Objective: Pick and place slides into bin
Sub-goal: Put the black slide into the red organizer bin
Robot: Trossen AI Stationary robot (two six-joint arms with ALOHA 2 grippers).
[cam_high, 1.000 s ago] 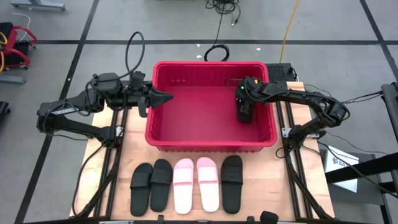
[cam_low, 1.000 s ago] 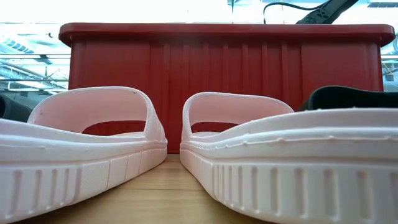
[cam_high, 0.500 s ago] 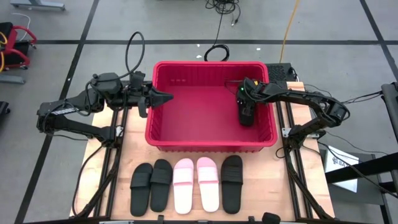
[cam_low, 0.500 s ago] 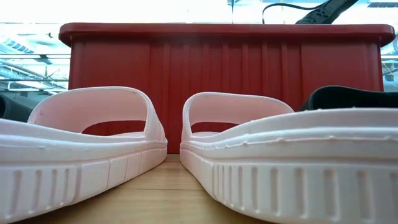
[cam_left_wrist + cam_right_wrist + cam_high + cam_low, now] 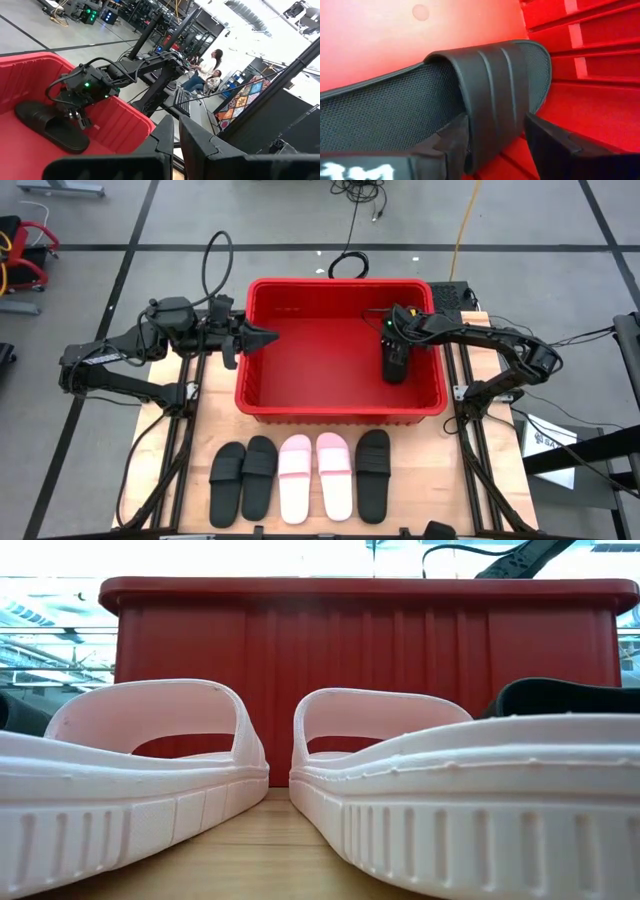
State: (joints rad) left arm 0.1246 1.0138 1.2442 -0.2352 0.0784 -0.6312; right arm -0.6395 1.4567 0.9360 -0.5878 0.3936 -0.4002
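Five slides lie in a row on the wooden table nearest the front edge: two black slides on the left, a pair of pale pink slides in the middle and one more black slide on the right. From table height, the pink pair fills the foreground with the ribbed wall of the red bin just behind.

The bin sits beyond the row, at the table's centre. Inside it, against the right-hand wall, a sixth black slide lies on the red floor. The right gripper reaches down into the bin over this slide, its fingers spread on either side of the wide strap, one finger inside the strap opening and the other outside, not pinching it.

The left gripper hangs at the bin's left rim, fingers pressed together on nothing, pointing across the basket.

In the room beyond, a person shows among workstations.
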